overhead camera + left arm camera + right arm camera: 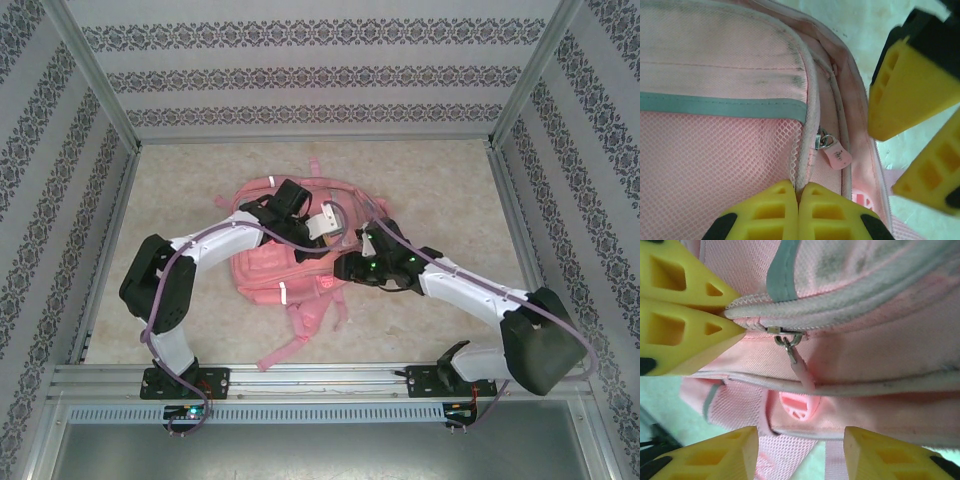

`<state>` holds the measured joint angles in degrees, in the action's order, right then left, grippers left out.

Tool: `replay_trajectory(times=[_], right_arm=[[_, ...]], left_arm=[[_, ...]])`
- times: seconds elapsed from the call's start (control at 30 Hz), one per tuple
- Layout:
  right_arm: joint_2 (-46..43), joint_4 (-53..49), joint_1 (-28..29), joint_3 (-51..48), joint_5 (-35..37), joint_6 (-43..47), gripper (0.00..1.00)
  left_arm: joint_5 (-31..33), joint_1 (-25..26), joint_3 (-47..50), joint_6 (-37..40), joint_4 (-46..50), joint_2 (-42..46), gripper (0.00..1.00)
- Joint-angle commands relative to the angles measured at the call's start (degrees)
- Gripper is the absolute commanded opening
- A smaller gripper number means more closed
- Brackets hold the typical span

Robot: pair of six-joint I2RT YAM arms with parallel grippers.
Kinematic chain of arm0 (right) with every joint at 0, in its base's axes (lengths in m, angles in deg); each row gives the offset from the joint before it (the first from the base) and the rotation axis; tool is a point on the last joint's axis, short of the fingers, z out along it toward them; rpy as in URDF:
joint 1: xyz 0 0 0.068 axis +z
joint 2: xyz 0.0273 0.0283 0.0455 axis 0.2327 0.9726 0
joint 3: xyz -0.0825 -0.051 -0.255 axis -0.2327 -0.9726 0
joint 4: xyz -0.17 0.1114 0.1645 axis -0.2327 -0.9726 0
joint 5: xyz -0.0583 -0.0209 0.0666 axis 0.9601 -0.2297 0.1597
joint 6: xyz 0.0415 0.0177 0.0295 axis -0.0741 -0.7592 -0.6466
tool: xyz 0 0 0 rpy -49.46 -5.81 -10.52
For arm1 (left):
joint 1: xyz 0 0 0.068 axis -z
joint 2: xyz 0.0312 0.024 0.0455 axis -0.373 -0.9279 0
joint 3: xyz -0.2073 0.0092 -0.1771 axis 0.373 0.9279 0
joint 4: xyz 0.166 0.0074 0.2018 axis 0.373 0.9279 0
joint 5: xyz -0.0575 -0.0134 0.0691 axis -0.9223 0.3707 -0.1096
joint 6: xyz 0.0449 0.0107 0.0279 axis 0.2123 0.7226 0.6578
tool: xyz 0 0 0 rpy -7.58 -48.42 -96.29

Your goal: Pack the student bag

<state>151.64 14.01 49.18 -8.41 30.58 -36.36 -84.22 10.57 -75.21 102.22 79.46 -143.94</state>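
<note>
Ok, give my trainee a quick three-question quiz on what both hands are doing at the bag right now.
1. True or false: the left hand is shut on the piped edge of the student bag.
2. The right hand is: A) open, near the zipper pull; B) shut on the zipper pull; C) shut on the fabric.
3. Fill in: the zipper pull's tab is coloured ___.
Key: 1 true; 2 A; 3 pink.

The table (450,190) was beige and marbled. Walls (300,75) with dark floral bands stood on three sides, metal posts (92,75) at the far corners. A metal rail (320,372) ran along the near edge.
</note>
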Motion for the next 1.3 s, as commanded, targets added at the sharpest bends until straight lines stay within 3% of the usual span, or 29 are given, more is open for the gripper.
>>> replay_trajectory(times=[0.0, 0.17, 0.27, 0.5, 0.73, 1.07, 1.27], right_arm=[[1.3, 1.4, 2.2, 2.5, 9.8, 5.9, 0.50], [3.2, 1.7, 2.8, 4.4, 13.8, 11.0, 0.48], [4.9, 0.6, 3.3, 6.3, 14.2, 12.9, 0.39], [10.2, 1.7, 3.7, 7.8, 15.5, 15.1, 0.39], [10.3, 0.0, 3.5, 9.5, 18.4, 16.6, 0.01], [4.8, -4.9, -6.4, 7.8, 15.4, 30.4, 0.00], [5.5, -5.6, -6.8, 7.9, 16.0, 37.4, 0.00]], left_arm=[[-6.1, -2.0, 1.0, -5.9, -6.7, -0.9, 0.00], [-7.1, -2.2, 0.4, -5.8, -5.8, -2.1, 0.00], [-7.4, -2.2, 0.4, -5.5, -5.8, -2.2, 0.00], [-7.5, -2.3, 0.7, -4.8, -5.7, -1.7, 0.00], [-5.6, -2.6, 1.6, -2.9, -4.9, -0.9, 0.00], [1.9, -8.4, 3.9, 11.9, 3.6, 3.5, 0.00], [3.2, -10.6, 5.3, 20.2, 7.4, 5.5, 0.00]])
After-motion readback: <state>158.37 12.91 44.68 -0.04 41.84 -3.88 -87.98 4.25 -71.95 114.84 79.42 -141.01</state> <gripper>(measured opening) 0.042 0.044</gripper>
